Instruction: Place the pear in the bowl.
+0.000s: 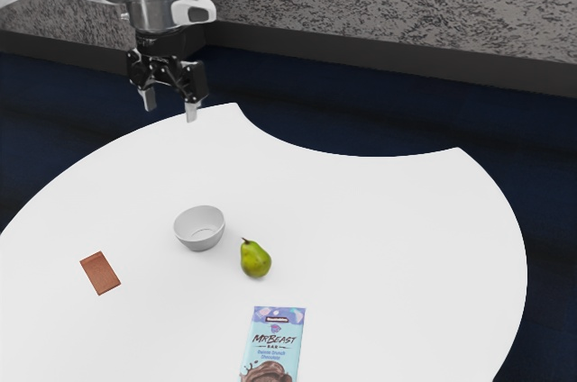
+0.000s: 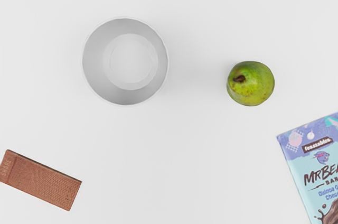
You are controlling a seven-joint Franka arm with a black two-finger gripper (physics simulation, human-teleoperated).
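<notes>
High above the table's far left part, my black gripper (image 1: 170,110) hangs in the exterior view with its two fingers wide apart and nothing between them. A green pear (image 1: 255,259) stands upright on the table, stem up, just to the exterior view's right of a small light grey bowl (image 1: 199,228). The two do not touch. From above, in the wrist view, the bowl (image 2: 125,61) holds nothing, and the pear (image 2: 250,83) has its brown stem toward the camera.
The round white table (image 1: 379,247) has a curved cutout on its far edge. A brown bar (image 1: 100,273) lies to the exterior view's left of the bowl, and a blue chocolate package (image 1: 274,346) lies near the pear. Both also appear in the wrist view, bar (image 2: 42,179) and package (image 2: 317,166).
</notes>
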